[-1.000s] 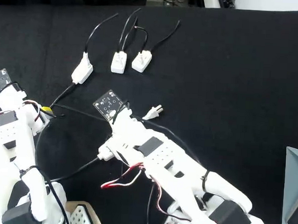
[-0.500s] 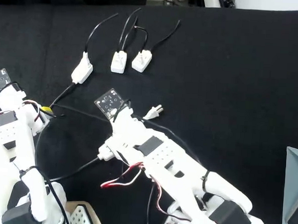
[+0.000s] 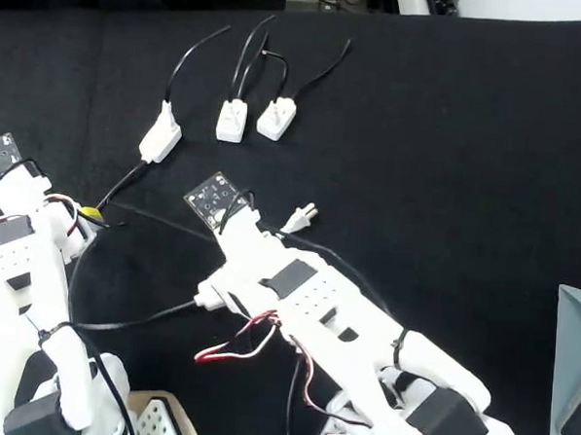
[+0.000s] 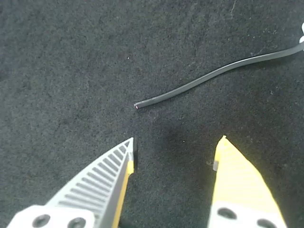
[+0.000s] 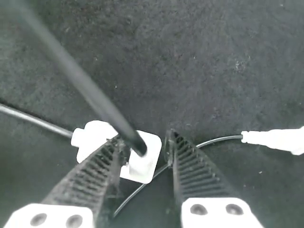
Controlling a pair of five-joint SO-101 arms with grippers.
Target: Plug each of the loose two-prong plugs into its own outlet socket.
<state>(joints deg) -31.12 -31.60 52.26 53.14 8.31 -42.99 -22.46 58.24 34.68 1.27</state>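
Two-prong plug (image 3: 298, 218): small, white, two metal prongs turned toward the far side, thin black cord trailing behind. It lies loose on the black table (image 3: 470, 139), just beside the right arm's wrist. The right wrist view shows its white body (image 5: 275, 140) off to one side.

Right gripper (image 5: 142, 137): down at a square white block (image 5: 149, 166) on the table, with a rounded white piece (image 5: 90, 137) touching that block. Clamped or not, cannot tell.

Left gripper (image 4: 176, 140): released, jaws wide apart over the black cloth. The cut end of a black cord (image 4: 213, 73) lies near.

Far side: long white piece (image 3: 160, 135), short white block (image 3: 231, 120), second short block (image 3: 276, 118). Each is on its own black cord, near one another.

Grey bin (image 3: 573, 359) at the table edge; contents cannot be made out.
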